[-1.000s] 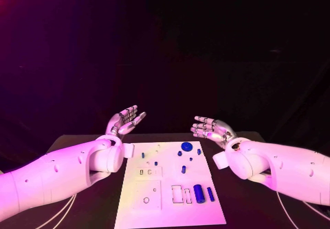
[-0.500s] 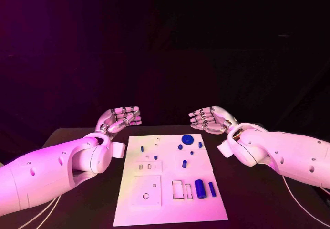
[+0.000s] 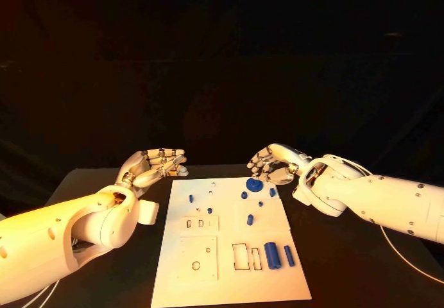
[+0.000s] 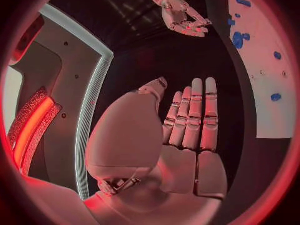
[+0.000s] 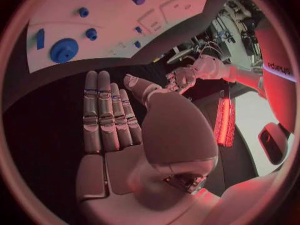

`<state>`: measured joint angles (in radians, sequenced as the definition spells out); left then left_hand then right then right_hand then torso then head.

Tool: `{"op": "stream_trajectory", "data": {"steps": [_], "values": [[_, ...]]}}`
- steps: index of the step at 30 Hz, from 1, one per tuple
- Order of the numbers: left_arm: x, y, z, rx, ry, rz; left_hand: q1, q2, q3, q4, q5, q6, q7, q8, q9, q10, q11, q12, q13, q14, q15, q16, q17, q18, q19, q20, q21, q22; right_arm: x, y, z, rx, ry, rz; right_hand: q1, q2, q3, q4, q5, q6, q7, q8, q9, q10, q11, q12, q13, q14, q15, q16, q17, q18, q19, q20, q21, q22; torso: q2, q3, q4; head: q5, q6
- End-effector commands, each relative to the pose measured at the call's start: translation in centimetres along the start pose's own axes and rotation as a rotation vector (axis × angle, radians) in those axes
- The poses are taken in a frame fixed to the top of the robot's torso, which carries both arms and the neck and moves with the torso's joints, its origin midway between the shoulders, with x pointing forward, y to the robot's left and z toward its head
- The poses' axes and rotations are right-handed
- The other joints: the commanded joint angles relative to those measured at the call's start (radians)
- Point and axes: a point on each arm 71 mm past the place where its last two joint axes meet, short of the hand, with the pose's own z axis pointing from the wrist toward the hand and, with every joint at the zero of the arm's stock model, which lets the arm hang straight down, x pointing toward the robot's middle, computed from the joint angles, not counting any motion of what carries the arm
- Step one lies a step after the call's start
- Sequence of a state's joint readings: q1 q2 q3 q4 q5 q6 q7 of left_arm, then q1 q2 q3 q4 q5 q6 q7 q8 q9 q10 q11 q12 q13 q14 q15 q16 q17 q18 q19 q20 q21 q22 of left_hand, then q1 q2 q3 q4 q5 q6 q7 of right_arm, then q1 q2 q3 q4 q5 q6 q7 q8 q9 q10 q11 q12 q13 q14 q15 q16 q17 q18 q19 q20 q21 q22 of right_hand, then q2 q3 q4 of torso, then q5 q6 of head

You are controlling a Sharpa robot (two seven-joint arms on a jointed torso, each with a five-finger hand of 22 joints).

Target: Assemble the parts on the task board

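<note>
White rectangular task board [image 3: 231, 256] on the black counter [image 3: 351, 269], with the small blue parts [image 3: 271, 255] loose on it, between and short of both hands. Left hand [image 3: 153, 165] and right hand [image 3: 273, 163] hover beyond the board's far corners, released, fingers loosely curled, grasping nothing. Over the last second the right has sunk and turned inward; it now hangs just beside the round blue disc [image 3: 253, 185], suggesting assembly has yet to begin.

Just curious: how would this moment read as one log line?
left robot hand: open | right robot hand: open | small blue plastic parts: untouched on white task board
</note>
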<state>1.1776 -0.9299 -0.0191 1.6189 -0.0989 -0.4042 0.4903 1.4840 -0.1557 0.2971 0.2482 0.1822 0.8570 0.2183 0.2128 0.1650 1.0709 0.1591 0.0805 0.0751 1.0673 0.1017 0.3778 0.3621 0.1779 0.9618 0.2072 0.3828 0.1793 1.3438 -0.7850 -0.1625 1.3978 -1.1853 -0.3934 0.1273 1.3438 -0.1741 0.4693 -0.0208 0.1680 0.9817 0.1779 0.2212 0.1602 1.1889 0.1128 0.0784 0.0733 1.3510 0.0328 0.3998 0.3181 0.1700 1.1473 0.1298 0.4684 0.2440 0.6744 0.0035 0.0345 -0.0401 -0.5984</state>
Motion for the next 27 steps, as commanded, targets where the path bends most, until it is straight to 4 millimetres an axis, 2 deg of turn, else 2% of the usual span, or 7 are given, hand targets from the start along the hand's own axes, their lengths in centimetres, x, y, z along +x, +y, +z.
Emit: {"op": "stream_trajectory", "data": {"steps": [1,3,7,9,12,18,27], "values": [[1.1,-0.6,-0.5,0.012,0.09,-0.029,-0.002,-0.012,0.005,-0.002,-0.003,0.003,-0.004,0.006,0.003,0.005,0.0,-0.011,0.001,-0.023,0.002,0.009,0.019,0.003,0.018,-0.004,0.028,0.015,0.6,0.0,0.2,0.016,0.103,-0.252,-0.001,-0.034,-0.003,0.022,-0.007,0.037,-0.024,0.006,0.017,0.068,-0.032,-0.01,0.009,0.117,-0.034,0.149,0.135,0.01,0.074,-0.044,0.125,0.079,0.023,0.0007,0.0136,-0.005,0.008],[1.5,-0.9,-0.9,0.016,0.114,-0.044,-0.002,-0.013,0.007,-0.002,-0.004,0.001,-0.004,0.006,0.005,0.004,0.001,-0.013,0.0,-0.041,0.003,0.007,0.027,0.002,0.022,-0.006,0.044,0.025,0.7,0.2,0.4,0.018,0.114,-0.3,-0.003,-0.047,0.009,0.035,0.0,0.041,-0.029,0.005,0.026,0.076,-0.037,-0.013,0.014,0.135,-0.039,0.232,0.2,0.008,0.093,-0.049,0.178,0.123,0.033,0.0011,0.0179,-0.007,0.011],[2.1,-1.4,-1.4,0.02,0.142,-0.065,-0.003,-0.016,0.007,-0.004,-0.004,-0.001,-0.007,0.008,0.011,0.006,-0.004,-0.014,0.0,-0.028,-0.005,0.043,0.067,0.002,0.041,-0.017,0.111,0.065,0.8,0.3,0.9,0.022,0.121,-0.364,-0.007,-0.077,0.036,0.066,0.005,0.036,-0.029,-0.001,0.05,0.075,-0.037,-0.013,0.022,0.136,-0.037,0.53,0.475,-0.039,0.182,-0.053,0.502,0.513,0.045,0.0013,0.0234,-0.013,0.012],[2.2,-1.6,-1.5,0.021,0.148,-0.07,-0.004,-0.017,0.008,-0.005,-0.004,-0.001,-0.008,0.01,0.014,0.007,-0.005,-0.014,-0.001,-0.025,-0.009,0.069,0.092,0.001,0.045,-0.023,0.148,0.088,0.9,0.3,1.0,0.024,0.122,-0.379,-0.006,-0.081,0.04,0.069,0.008,0.031,-0.029,-0.004,0.052,0.069,-0.037,-0.014,0.021,0.141,-0.038,0.577,0.52,-0.047,0.192,-0.05,0.54,0.559,0.049,0.0018,0.025,-0.014,0.011],[2.3,-1.8,-1.6,0.023,0.156,-0.076,-0.004,-0.018,0.012,-0.005,-0.004,-0.002,-0.009,0.012,0.02,0.01,-0.007,-0.014,-0.001,-0.036,-0.012,0.105,0.129,0.0,0.035,-0.029,0.209,0.128,1.0,0.4,1.2,0.026,0.126,-0.399,-0.005,-0.097,0.053,0.088,0.007,0.018,-0.03,-0.009,0.073,0.05,-0.034,-0.014,0.019,0.159,-0.033,0.804,0.743,-0.08,0.25,-0.046,0.738,0.809,0.056,0.0023,0.0292,-0.018,0.011],[2.4,-2.0,-1.8,0.023,0.16,-0.084,-0.005,-0.018,0.016,-0.004,-0.004,-0.003,-0.009,0.012,0.023,0.01,-0.008,-0.015,-0.001,-0.045,-0.013,0.123,0.148,0.0,0.02,-0.03,0.245,0.152,1.2,0.5,1.7,0.033,0.134,-0.427,-0.002,-0.104,0.052,0.099,0.005,0.005,-0.029,-0.013,0.089,0.014,-0.026,-0.016,0.009,0.16,-0.027,0.892,0.826,-0.094,0.268,-0.039,0.818,0.915,0.064,0.0032,0.033,-0.023,0.011],[2.5,-2.2,-1.9,0.022,0.169,-0.091,-0.007,-0.018,0.019,-0.003,-0.004,-0.005,-0.009,0.012,0.026,0.008,-0.008,-0.015,-0.002,-0.049,-0.013,0.137,0.161,0.001,0.011,-0.03,0.274,0.171,1.6,0.4,2.2,0.048,0.15,-0.446,-0.001,-0.104,0.045,0.105,0.003,-0.001,-0.03,-0.015,0.097,-0.001,-0.025,-0.015,0.006,0.161,-0.026,0.928,0.86,-0.1,0.279,-0.035,0.854,0.962,0.074,0.0035,0.0379,-0.025,0.01]]}}
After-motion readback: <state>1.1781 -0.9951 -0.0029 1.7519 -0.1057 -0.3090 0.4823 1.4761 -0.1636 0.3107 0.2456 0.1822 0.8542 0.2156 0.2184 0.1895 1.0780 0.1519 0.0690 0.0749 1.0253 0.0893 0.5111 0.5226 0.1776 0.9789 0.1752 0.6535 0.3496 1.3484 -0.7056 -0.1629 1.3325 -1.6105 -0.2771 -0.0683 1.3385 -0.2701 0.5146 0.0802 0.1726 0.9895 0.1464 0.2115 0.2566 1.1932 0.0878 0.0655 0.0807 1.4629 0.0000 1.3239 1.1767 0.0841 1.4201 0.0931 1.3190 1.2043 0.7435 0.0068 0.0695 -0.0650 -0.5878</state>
